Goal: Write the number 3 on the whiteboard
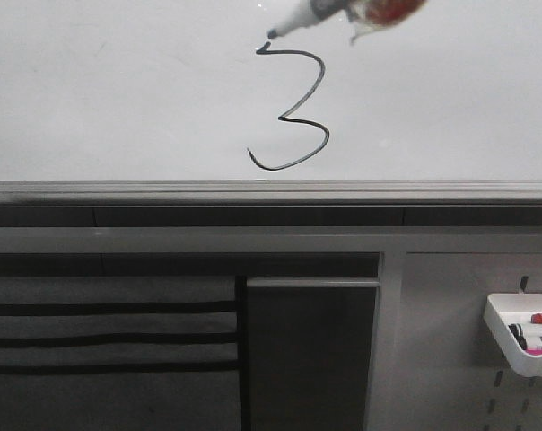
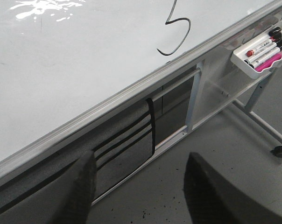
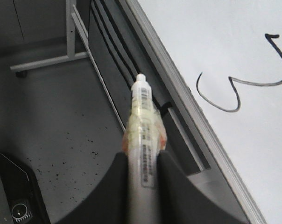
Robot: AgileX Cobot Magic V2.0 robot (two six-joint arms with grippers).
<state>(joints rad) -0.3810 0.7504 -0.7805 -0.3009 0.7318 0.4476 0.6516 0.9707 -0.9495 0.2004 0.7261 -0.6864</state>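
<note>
Thin black hand-drawn number 3 (image 1: 293, 109) sitting complete on glossy white whiteboard (image 1: 118, 99), just above dark grey rail; white marker pen (image 3: 142, 140) tip hovering beside digit's top tick; right gripper (image 3: 142, 161) clamping pen barrel; left gripper (image 2: 138, 186) hanging spread, holding nothing, below board

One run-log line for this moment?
number 3 drawn on whiteboard | right gripper shut on marker | left gripper open, empty
</note>
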